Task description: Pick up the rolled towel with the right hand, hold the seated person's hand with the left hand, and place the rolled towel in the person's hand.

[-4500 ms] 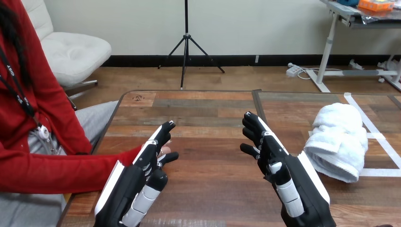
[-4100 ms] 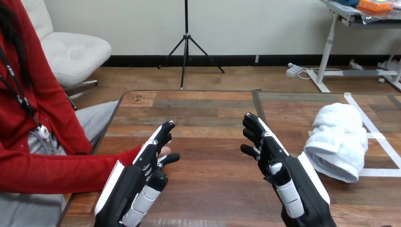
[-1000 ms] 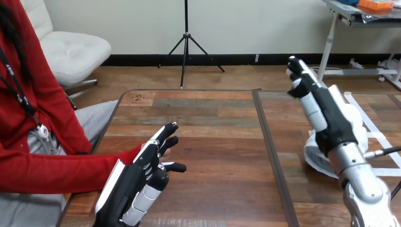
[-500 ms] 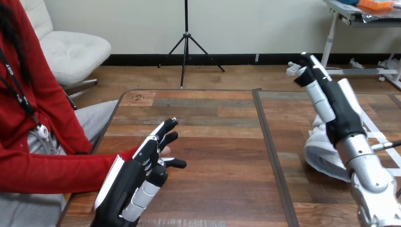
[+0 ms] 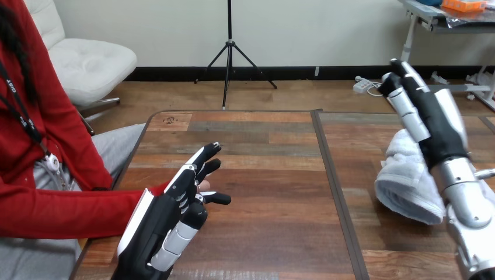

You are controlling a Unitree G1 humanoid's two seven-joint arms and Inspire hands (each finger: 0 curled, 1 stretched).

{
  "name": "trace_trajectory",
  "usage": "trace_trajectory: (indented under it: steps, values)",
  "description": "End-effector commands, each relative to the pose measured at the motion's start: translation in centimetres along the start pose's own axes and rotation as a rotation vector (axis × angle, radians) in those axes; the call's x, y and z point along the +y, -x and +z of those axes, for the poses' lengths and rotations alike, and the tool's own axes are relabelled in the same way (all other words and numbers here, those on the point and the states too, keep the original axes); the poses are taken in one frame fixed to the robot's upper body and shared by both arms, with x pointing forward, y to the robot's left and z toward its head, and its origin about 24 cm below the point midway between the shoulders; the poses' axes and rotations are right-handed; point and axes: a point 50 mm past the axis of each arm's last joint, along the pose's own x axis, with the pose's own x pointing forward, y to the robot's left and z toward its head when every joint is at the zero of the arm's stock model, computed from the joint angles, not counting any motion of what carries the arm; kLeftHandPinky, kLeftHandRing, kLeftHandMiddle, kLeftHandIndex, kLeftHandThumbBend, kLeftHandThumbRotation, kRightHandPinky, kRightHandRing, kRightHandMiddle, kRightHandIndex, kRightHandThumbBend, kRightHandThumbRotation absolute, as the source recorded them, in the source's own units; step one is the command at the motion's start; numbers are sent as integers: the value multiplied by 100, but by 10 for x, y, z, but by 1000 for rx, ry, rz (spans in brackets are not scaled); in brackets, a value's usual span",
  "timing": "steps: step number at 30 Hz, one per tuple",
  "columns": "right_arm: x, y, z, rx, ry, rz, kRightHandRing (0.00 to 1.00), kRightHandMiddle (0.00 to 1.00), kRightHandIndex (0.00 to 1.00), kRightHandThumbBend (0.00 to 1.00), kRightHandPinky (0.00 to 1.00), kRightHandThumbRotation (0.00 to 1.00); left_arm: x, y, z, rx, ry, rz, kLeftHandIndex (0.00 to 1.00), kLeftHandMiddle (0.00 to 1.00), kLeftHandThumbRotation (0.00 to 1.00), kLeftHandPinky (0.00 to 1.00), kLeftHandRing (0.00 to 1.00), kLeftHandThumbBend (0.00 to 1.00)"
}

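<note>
The rolled white towel [image 5: 407, 181] lies on the table's right side, partly hidden behind my right arm. My right hand [image 5: 429, 116] is raised above the towel with its fingers straight and holds nothing. My left hand [image 5: 169, 219] is at the lower left over the table with its fingers stretched out and the thumb pointing right. The person's hand [image 5: 202, 186] lies just behind my left hand, mostly hidden by it, at the end of a red sleeve [image 5: 70, 213]. I cannot tell whether the two touch.
The wooden table [image 5: 262, 163] has a dark seam running down its middle. White tape lines [image 5: 461, 160] mark a square around the towel on the right. The person sits at the table's left edge.
My right hand has swung right from the table's middle, until it hangs over the towel. My left hand has closed its fingers a little and stayed in place.
</note>
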Motion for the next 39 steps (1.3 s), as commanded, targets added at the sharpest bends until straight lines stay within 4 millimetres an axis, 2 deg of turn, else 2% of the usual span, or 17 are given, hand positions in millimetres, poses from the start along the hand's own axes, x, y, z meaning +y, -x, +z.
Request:
trace_trajectory:
  steps: [1,7,13,14,22,32,39]
  values:
    - [-20,-21,27,-63,21,-84,94,96,94,84,88,94,6,-11,7,-59,-17,7,91,96,95,68,94,99]
    - [-25,-24,25,-16,9,-113,94,96,95,94,85,85,6,-12,6,-58,-13,7,91,96,95,68,94,99]
    - [-30,-26,24,13,-22,-137,96,98,98,99,85,71,6,-13,6,-63,-17,6,91,96,95,68,93,99]
    - [-31,-27,24,19,-23,-142,97,99,99,99,85,66,6,-13,6,-64,-18,6,91,96,95,67,93,99]
    - [-37,-31,23,74,0,-182,99,100,100,100,89,54,6,-13,6,-62,-20,3,91,95,95,67,93,98]
    - [-44,-36,23,148,47,-223,100,100,100,100,99,39,6,-13,6,-61,-29,5,90,95,95,66,93,100]
    - [-44,-41,23,204,57,-254,100,100,100,100,100,32,6,-13,5,-60,-25,10,90,95,95,66,93,100]
